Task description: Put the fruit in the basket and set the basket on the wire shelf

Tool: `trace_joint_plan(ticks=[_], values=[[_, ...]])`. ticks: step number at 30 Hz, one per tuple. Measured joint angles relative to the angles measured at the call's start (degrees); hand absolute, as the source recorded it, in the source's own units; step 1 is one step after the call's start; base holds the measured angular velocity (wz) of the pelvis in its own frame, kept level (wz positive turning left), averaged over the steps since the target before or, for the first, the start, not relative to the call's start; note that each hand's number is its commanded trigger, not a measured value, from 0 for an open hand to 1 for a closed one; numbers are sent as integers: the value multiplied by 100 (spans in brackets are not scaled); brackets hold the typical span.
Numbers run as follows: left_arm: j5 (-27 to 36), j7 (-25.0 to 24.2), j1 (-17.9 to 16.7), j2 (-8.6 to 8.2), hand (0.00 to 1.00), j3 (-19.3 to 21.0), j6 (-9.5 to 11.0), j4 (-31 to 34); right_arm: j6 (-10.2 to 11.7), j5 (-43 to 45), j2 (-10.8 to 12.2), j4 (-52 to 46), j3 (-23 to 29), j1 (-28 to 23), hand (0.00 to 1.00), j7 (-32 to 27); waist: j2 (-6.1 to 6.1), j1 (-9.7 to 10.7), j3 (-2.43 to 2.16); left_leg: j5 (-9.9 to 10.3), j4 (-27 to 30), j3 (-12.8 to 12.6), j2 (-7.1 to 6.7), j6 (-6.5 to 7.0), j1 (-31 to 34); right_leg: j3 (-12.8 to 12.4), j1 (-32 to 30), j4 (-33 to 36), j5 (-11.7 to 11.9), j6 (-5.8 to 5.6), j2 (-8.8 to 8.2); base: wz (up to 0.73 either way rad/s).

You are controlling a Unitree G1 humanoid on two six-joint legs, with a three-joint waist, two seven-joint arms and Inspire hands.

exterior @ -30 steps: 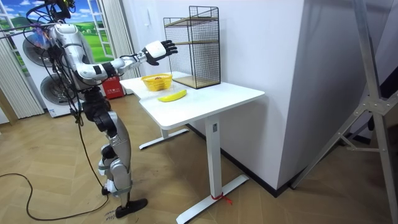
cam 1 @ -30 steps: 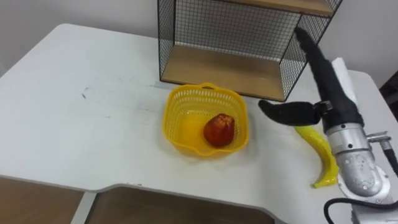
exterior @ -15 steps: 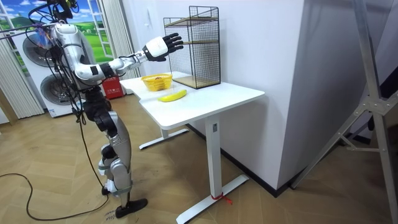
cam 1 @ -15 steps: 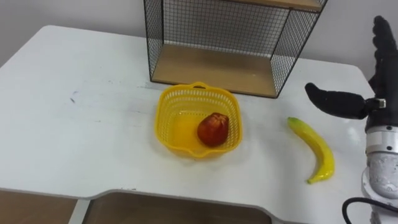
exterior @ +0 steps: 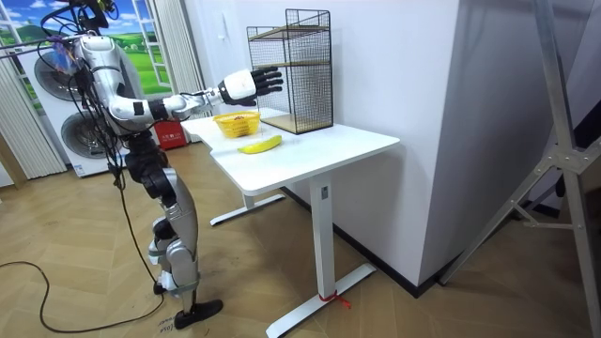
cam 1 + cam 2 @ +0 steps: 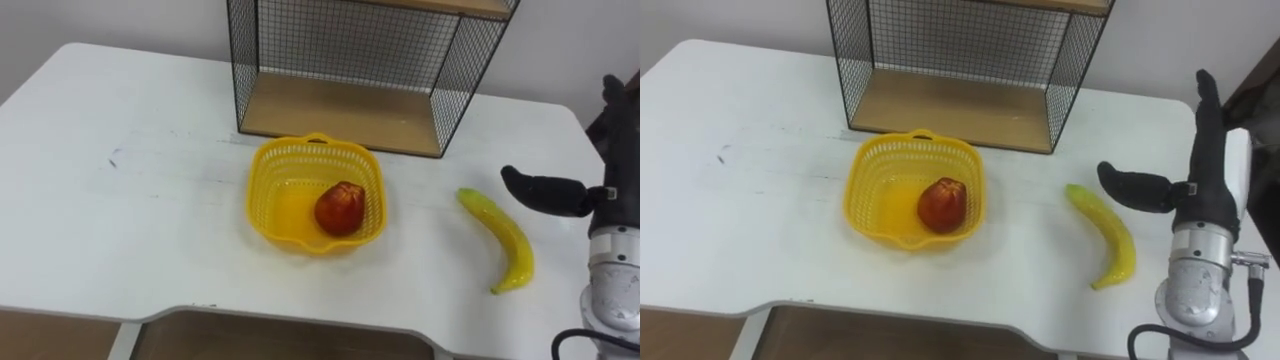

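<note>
A yellow plastic basket [image 6: 272,208] [image 6: 872,203] stands on the white table [image 6: 130,200], just in front of the black wire shelf [image 6: 350,70]. A red fruit [image 6: 339,208] [image 6: 943,204] lies inside the basket. To its right a yellow banana [image 6: 503,240] [image 6: 1106,236] lies on the table. My right hand [image 6: 1200,185] [image 5: 246,85] hovers open above the table just right of the banana, fingers straight and thumb stretched toward it, holding nothing.
The wire shelf [image 6: 960,60] has a wooden bottom board and a second board higher up. In the room view I stand at the table's end by the room view's left, right arm stretched over the table [image 5: 310,141].
My right hand has moved from in front of the shelf to the right and down, off the banana. The eye views have shifted slightly. Basket, fruit and banana lie still.
</note>
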State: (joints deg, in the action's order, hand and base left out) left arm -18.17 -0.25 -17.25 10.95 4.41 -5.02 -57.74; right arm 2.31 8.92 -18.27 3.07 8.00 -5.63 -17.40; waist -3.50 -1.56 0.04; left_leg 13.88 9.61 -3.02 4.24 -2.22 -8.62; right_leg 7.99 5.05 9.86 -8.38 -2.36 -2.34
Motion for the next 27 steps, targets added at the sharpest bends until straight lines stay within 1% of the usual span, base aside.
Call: trace_joint_plan(ticks=[4,13,14,15,16,17,19,22,25,27], values=[[5,-30,-13,0,0,-1,-95,3,-102,-46,0,304,-3,2,0,304,-8,-35,-6,0,-2,-1,2,0,9,1,-11,-5,0,0,2,0],[15,-22,-41,0,0,-7,-99,33,-171,-68,2,1039,-15,7,0,931,-44,-33,-3,0,0,2,2,0,10,0,-9,-4,0,0,2,0],[35,-22,-43,1,0,-8,-99,33,-206,-66,2,1162,-16,7,0,1031,-58,-32,-1,0,1,2,2,0,10,-3,-9,-2,0,0,1,0],[50,-21,-43,2,0,-8,-101,33,-244,-65,2,1207,-17,6,0,1084,-66,-31,4,0,1,1,2,0,11,-5,-10,-2,-1,-1,1,0],[57,-21,-53,2,0,-7,-103,36,-333,-66,2,1256,-21,4,0,1184,-76,-31,11,0,0,0,1,0,13,-6,-10,-3,-2,-2,-1,0],[56,-21,-68,2,0,-7,-119,39,-375,-67,2,1289,-22,4,0,1280,-85,-29,9,0,1,-4,1,0,12,-11,-10,-4,-3,-3,-1,0],[56,-21,-69,4,0,-5,-149,53,-384,-66,2,1352,-22,5,0,1377,-110,-26,7,0,3,-4,1,0,11,-12,-9,-4,-3,-3,-1,0],[55,-21,-76,4,0,-5,-194,85,-484,-61,3,1381,-24,5,0,1541,-156,-29,4,0,7,-4,1,0,9,-13,-4,-4,-3,-3,-1,0],[38,-24,-78,5,0,-2,-221,21,-496,6,9,1408,-76,0,0,1721,-159,-47,13,0,14,-1,2,0,2,-10,0,-4,-3,-3,0,0],[6,-44,-89,5,0,-1,-254,21,-524,108,9,1433,-157,-8,0,1878,-166,-50,12,0,19,1,1,0,4,-4,2,-4,-3,-2,-2,0]])
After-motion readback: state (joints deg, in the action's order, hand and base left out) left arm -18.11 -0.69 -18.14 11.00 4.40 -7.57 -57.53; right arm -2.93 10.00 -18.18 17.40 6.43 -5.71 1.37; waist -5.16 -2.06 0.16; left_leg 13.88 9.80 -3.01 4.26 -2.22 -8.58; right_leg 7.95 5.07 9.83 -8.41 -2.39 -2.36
